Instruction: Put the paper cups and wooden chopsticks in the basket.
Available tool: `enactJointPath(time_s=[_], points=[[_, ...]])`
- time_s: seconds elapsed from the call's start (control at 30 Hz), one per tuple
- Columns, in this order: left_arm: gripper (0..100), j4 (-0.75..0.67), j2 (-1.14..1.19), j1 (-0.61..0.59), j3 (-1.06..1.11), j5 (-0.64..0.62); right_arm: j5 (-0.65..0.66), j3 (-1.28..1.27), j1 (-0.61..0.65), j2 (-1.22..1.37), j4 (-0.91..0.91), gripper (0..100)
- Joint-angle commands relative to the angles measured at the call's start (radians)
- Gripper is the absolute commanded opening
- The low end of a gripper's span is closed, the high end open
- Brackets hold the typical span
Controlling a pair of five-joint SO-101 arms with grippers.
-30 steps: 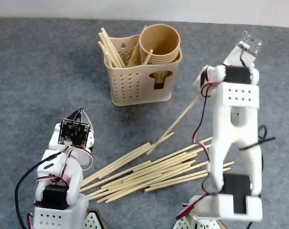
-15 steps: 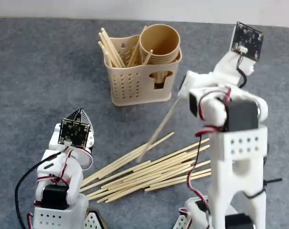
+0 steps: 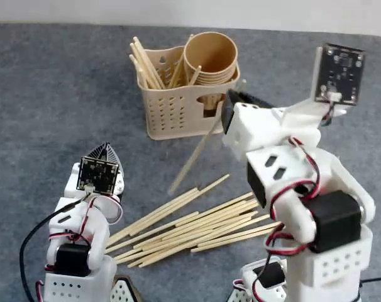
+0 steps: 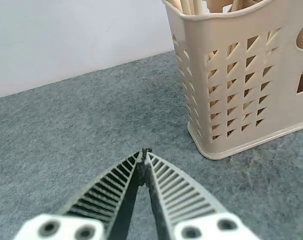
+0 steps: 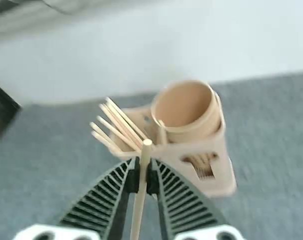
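Two arms stand at a grey mat (image 3: 65, 82), and the job in hand looks like carrying a single stick to the basket (image 3: 184, 116) at the far side. To do it well, the right arm should probably rise until the stick's low end clears the rim. It can then tip the stick nearer upright over the compartment where other sticks already lean, not over the paper cups (image 3: 210, 56) stacked beside them. It should let go only once the tip is inside. A loose pile of wooden chopsticks (image 3: 197, 229) waits on the mat between the arms.

The right gripper (image 5: 143, 167) is clamped on the held chopstick (image 3: 193, 157) close to its upper end. The long remainder slants down past the basket's front wall toward the pile; whether its end touches the mat is unclear. The left gripper (image 4: 144, 165) is closed on nothing, low and short of the basket.
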State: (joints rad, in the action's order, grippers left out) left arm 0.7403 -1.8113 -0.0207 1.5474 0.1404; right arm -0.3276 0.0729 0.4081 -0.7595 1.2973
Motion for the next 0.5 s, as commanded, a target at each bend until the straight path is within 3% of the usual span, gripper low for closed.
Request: enactJointPath(time_s=[0.0, 0.37, 0.47], points=[[1, -0.020, -0.007, -0.002, -0.007, 0.008, 0.017, 0.044, 0.018, -0.027, -0.114, 0.5], [1, -0.020, -0.007, -0.002, -0.007, 0.008, 0.025, 0.041, 0.016, -0.016, -0.427, 0.5], [1, -0.020, -0.007, -0.002, -0.007, 0.008, 0.095, -0.001, 0.016, -0.016, -0.532, 0.5]])
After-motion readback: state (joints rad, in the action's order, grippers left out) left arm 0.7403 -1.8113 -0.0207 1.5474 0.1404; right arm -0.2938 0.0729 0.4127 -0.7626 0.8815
